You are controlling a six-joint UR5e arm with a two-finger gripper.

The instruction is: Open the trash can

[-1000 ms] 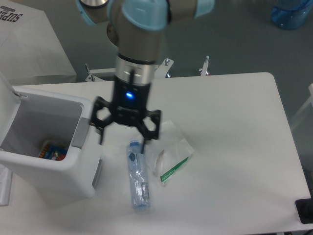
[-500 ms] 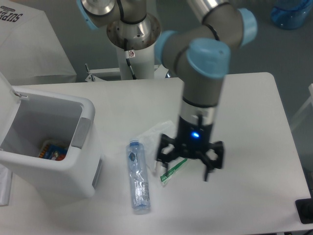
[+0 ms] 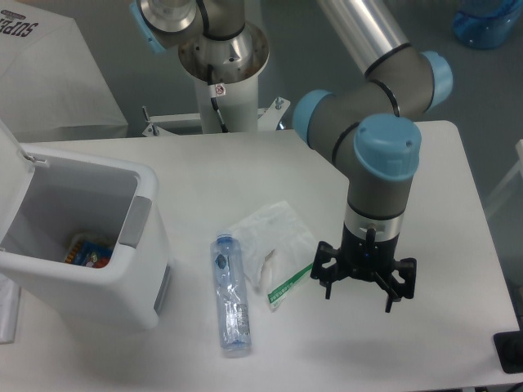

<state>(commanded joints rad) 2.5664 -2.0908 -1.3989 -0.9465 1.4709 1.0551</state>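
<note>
Trash can (image 3: 78, 237) sits at the left of the desk (image 3: 409, 180), lid raised; the lid is cut off by the frame's left edge. Inside, a colourful item (image 3: 88, 251) lies at the bottom, too small to identify. Claw (image 3: 362, 292) hangs over the desk's right half, fingers spread apart, holding nothing. Between can and claw lie a clear plastic bottle (image 3: 230, 296) and a crumpled clear wrapper (image 3: 274, 249), its printing illegible.

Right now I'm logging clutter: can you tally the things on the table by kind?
Trash can, lid up: 1
Plastic bottle: 1
Clear wrapper with a green strip: 1
Total: 3
The open gripper holds nothing.
</note>
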